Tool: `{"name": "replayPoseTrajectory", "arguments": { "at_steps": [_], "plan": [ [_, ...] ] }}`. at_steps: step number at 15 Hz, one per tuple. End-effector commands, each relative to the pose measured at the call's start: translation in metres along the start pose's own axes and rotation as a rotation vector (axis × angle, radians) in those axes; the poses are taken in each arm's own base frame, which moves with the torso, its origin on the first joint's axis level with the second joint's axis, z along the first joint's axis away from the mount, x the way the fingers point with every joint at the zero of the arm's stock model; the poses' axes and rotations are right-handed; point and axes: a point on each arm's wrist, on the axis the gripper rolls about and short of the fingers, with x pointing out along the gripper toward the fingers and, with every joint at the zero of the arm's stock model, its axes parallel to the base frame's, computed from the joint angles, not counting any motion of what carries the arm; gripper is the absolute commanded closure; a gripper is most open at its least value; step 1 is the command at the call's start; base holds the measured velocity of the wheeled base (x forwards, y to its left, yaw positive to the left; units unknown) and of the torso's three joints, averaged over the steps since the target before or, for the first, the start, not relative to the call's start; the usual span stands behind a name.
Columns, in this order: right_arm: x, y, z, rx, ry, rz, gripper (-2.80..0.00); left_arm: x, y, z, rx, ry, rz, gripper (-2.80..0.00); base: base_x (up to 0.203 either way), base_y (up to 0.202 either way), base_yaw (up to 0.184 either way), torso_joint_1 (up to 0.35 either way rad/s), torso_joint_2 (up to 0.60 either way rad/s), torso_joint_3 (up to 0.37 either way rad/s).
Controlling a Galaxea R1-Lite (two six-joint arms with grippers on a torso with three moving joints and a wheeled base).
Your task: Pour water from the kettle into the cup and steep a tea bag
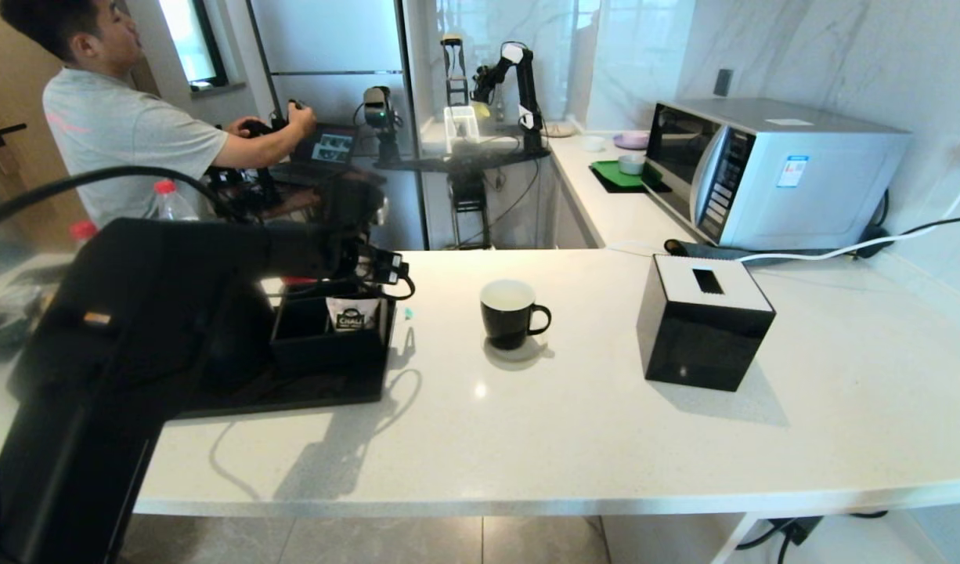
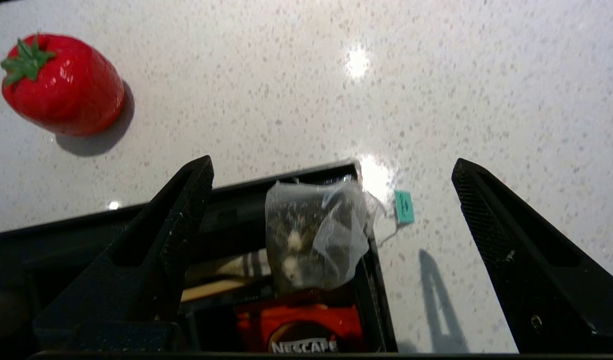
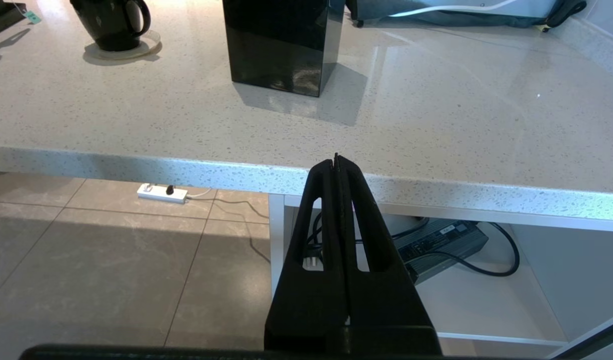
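Note:
The tea bag (image 2: 314, 240), a greyish mesh pouch, lies on the corner of a black organizer box (image 2: 371, 280). Its string runs to a teal tag (image 2: 404, 206) on the counter beside the box. My left gripper (image 2: 332, 162) hovers open above the box, with the pouch in the wide gap between its fingers and touching neither. The cup (image 1: 511, 313), a black mug with a white inside, stands mid-counter on a coaster, right of the box. My right gripper (image 3: 335, 159) is shut on nothing, parked low before the counter's front edge. The kettle is out of view.
The organizer box sits on a black tray (image 1: 292, 392) and holds a CHALI sachet (image 1: 347, 316) and a red Nescafe sachet (image 2: 301, 335). A red toy tomato (image 2: 61, 82) lies beyond the box. A black tissue box (image 1: 703, 325) stands right of the cup, with a microwave (image 1: 770, 168) behind it.

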Motion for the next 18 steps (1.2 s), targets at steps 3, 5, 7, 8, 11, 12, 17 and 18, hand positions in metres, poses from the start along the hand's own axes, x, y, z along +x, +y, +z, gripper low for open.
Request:
{"name": "replayPoseTrajectory", "arguments": {
  "at_steps": [3,5,7,8,11,12,17,18],
  "plan": [
    [0.0,0.0,0.0,-0.001,0.001,0.001,0.0,0.016,0.002,-0.002,-0.008,-0.083,0.018,-2.8,0.0,0.0,0.0,0.0,0.0,0.0],
    [0.0,0.0,0.0,-0.001,0.001,0.001,0.0,0.023,0.004,-0.004,0.003,-0.112,0.027,-2.8,0.0,0.0,0.0,0.0,0.0,0.0],
    [0.0,0.0,0.0,0.0,0.001,0.001,0.0,0.027,0.003,-0.006,0.004,-0.117,0.04,-2.8,0.0,0.0,0.0,0.0,0.0,0.0],
    [0.0,0.0,0.0,-0.001,0.001,0.001,0.0,0.029,0.002,-0.008,0.005,-0.119,0.039,-2.8,0.0,0.0,0.0,0.0,0.0,0.0],
    [0.0,0.0,0.0,-0.001,0.001,0.001,0.0,0.033,-0.001,-0.01,0.003,-0.139,0.037,-2.8,0.0,0.0,0.0,0.0,0.0,0.0],
    [0.0,0.0,0.0,-0.001,0.001,0.001,0.0,0.033,-0.001,-0.01,0.003,-0.138,0.039,-2.8,0.0,0.0,0.0,0.0,0.0,0.0],
    [0.0,0.0,0.0,0.0,0.001,0.001,0.0,0.032,-0.002,-0.014,0.007,-0.118,0.058,-2.8,0.0,0.0,0.0,0.0,0.0,0.0],
    [0.0,0.0,0.0,-0.001,0.001,0.001,0.0,0.032,-0.002,-0.014,0.007,-0.12,0.058,-2.8,0.0,0.0,0.0,0.0,0.0,0.0]
  ]
}}
